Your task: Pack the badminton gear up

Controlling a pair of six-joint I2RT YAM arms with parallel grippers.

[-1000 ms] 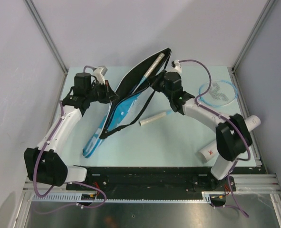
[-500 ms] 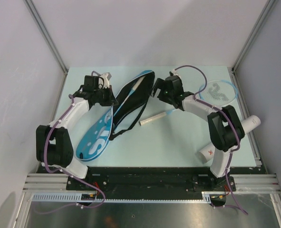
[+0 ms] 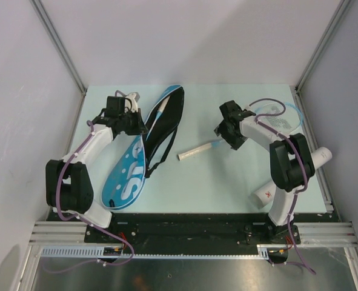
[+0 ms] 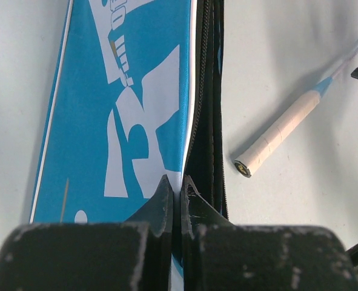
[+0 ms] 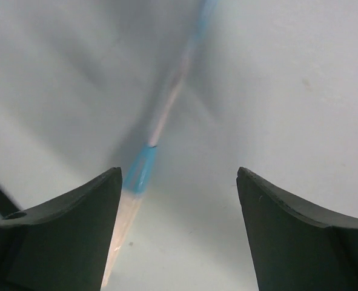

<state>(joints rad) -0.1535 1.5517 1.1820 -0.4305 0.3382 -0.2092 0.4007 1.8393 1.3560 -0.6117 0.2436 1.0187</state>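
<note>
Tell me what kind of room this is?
Probably a robot lab booth, not a sports hall: a left arm and right arm bolted to a pale table, plain grey walls close around it, and a blue racket cover lying there.

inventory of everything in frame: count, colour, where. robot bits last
blue fabric racket cover with white lettering: 1, blue with black lining, on the table's left half, one edge held up
black strap: 1, black, trailing off the cover's right side
badminton racket with wrapped handle: 1, light-blue frame, white handle, mid-table; head partly under the right arm
pale strip: 1, whitish, in the cover's far opening; maybe a second racket's handle, cannot tell
long cardboard tube: 1 as far as I can tell, white, right side; middle hidden by the right arm
table: 1, pale green
left gripper: 1, black, shut on the cover's edge
right gripper: 1, black, open over the racket's shaft
</note>
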